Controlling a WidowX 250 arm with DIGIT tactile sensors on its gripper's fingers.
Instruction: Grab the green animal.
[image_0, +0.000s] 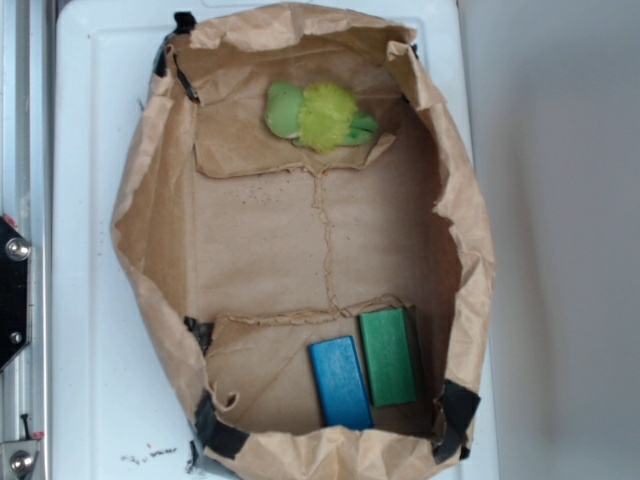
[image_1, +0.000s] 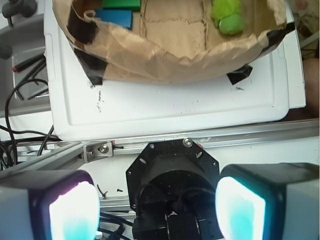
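Nearest my wrist camera, the gripper (image_1: 157, 205) is hanging wide open and holding nothing, short of the white tray (image_1: 175, 107). Beyond, inside one paper bag (image_0: 150, 200), one blue block (image_0: 340, 382) and one green block (image_0: 388, 356) are lying side by side; one green animal (image_0: 320, 115) is lying at the opposite end.

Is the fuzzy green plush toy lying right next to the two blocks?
No, the fuzzy green plush toy lies at the paper tray's far end, apart from the blue block and green block.

Fuzzy lime green animal (image_0: 322, 117) on its side
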